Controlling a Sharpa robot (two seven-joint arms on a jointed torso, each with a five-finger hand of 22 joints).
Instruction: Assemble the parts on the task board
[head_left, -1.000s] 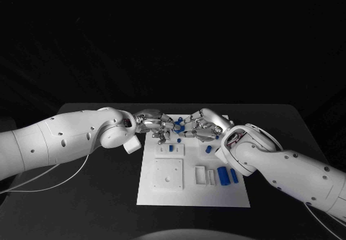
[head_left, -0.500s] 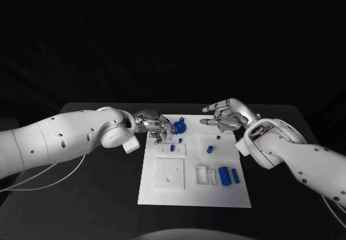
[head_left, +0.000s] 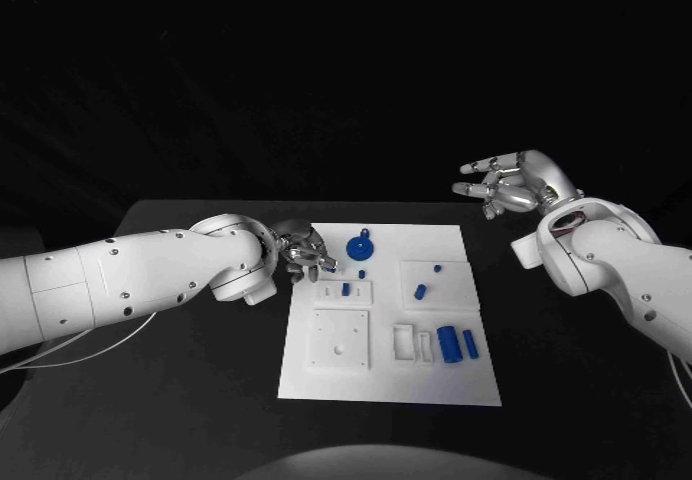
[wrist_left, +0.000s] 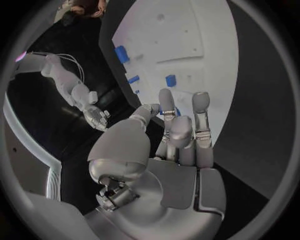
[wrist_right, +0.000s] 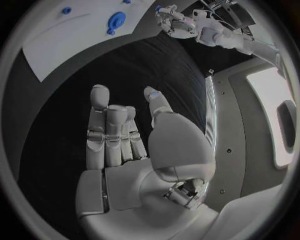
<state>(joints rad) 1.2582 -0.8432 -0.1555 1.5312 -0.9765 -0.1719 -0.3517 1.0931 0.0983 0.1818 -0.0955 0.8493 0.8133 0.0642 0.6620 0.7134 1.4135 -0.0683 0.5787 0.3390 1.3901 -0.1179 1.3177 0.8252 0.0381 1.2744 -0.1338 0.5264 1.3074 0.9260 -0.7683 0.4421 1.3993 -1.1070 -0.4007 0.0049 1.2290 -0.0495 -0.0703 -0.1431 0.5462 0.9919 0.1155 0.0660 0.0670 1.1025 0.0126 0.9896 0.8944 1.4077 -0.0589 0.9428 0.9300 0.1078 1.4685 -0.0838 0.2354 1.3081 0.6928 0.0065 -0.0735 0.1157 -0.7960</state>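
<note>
The left hand (head_left: 300, 252) hovered at the task board's (head_left: 389, 380) far left edge, fingers closed, holding a small blue part. The right hand (head_left: 513, 183) hung empty and spread beyond the table's (head_left: 188, 350) far right corner. The round blue part (head_left: 361, 246) lay near the board's far edge.

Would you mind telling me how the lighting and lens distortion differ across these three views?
Head view: dark surroundings, the white task board brightly lit, its edges straight. Left wrist view: fisheye circle, the board's edges bowed behind the left hand. Right wrist view: the same curvature, a bright pale patch at the circle's rim, the right hand evenly lit.
</note>
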